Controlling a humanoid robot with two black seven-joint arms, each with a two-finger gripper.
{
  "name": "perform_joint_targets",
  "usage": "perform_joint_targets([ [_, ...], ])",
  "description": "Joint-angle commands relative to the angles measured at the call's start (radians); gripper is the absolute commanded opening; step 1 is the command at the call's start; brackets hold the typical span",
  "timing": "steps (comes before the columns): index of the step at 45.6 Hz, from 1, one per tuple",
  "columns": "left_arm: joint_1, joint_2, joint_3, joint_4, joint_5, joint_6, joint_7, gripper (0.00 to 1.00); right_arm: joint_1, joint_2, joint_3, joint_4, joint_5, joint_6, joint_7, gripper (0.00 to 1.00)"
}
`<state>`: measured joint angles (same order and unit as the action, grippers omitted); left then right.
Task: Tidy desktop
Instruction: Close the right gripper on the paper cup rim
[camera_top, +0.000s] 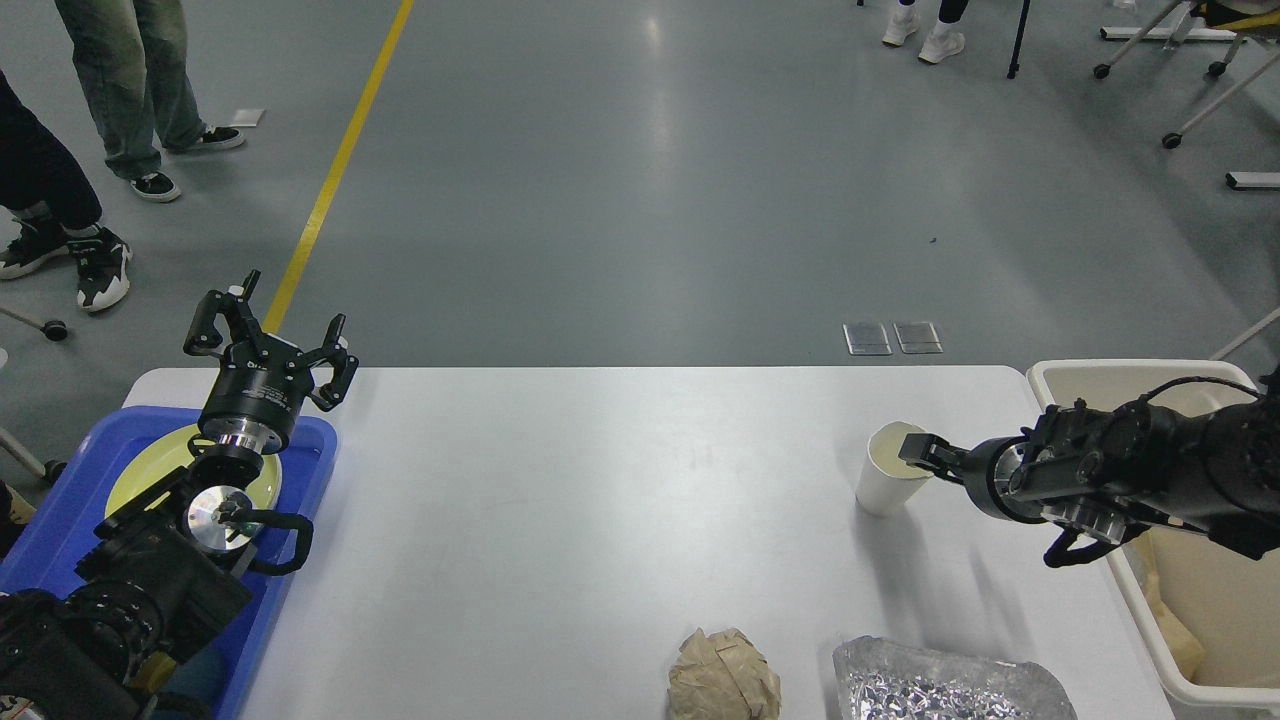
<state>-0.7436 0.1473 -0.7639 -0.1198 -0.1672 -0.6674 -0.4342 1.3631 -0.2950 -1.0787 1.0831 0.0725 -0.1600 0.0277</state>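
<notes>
The white desktop (600, 500) carries a white paper cup (885, 485) standing upright at the right, a crumpled brown paper ball (723, 676) and a crumpled foil sheet (945, 688) at the front edge. My right gripper (918, 455) is at the cup's right rim, fingers close together; I cannot tell whether they pinch the rim. My left gripper (268, 335) is open and empty, held above the far end of the blue tray (305, 470).
The blue tray at the left holds a pale yellow plate (145, 465). A beige bin (1190, 690) stands off the table's right edge, with brown paper inside. People's legs are on the floor at far left and far back.
</notes>
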Motion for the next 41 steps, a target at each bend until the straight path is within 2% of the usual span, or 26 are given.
perform_joint_targets([
  [1,0.0,0.0,0.0,0.0,0.0,0.0,0.0,0.96,-0.041,0.008,0.003,-0.045,0.004,-0.058,0.0,0.46],
  [3,0.0,0.0,0.0,0.0,0.0,0.0,0.0,0.96,-0.051,0.014,0.003,-0.051,0.004,-0.056,0.0,0.3],
  [7,0.0,0.0,0.0,0.0,0.0,0.0,0.0,0.96,-0.061,0.014,0.003,-0.052,0.004,-0.056,0.0,0.1],
  [8,0.001,0.0,0.0,0.0,0.0,0.0,0.0,0.96,-0.062,0.014,0.003,-0.051,0.004,-0.056,0.001,0.01],
  [9,0.0,0.0,0.0,0.0,0.0,0.0,0.0,0.96,-0.062,0.013,0.003,-0.049,0.003,-0.055,0.001,0.0],
  [41,0.0,0.0,0.0,0.0,0.0,0.0,0.0,0.96,-0.059,0.002,0.011,-0.011,-0.014,-0.055,0.011,0.0],
])
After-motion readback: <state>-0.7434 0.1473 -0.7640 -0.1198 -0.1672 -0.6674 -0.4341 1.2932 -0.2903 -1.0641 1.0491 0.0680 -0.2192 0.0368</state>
